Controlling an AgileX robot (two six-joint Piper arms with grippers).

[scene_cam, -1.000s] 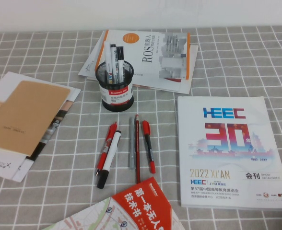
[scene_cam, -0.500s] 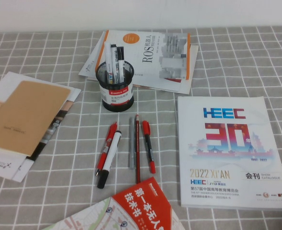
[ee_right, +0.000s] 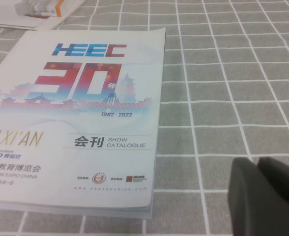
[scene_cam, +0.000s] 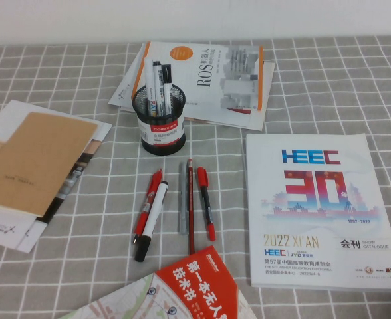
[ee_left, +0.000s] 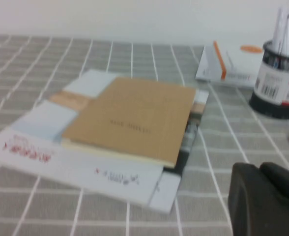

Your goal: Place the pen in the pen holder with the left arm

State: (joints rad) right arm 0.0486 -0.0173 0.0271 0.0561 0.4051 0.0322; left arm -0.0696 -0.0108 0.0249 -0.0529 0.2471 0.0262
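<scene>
The black mesh pen holder (scene_cam: 159, 126) with a red label band stands on the checked cloth at centre back. It also shows in the left wrist view (ee_left: 278, 83). The all-white pen (scene_cam: 149, 81) stands upright inside the holder beside two black-capped pens. Neither arm shows in the high view. My left gripper (ee_left: 259, 172) is shut and empty, low over the cloth, near the brown notebook and well short of the holder. My right gripper (ee_right: 256, 164) is shut and empty over bare cloth beside the catalogue.
A white pen with black ends (scene_cam: 150, 219), two red pens (scene_cam: 205, 203), a grey pencil (scene_cam: 181, 199) and a dark red pencil (scene_cam: 190, 212) lie in front of the holder. A HEEC catalogue (scene_cam: 315, 206), ROS book (scene_cam: 209, 80), brown notebook (scene_cam: 36, 163) and red booklet (scene_cam: 195, 286) surround them.
</scene>
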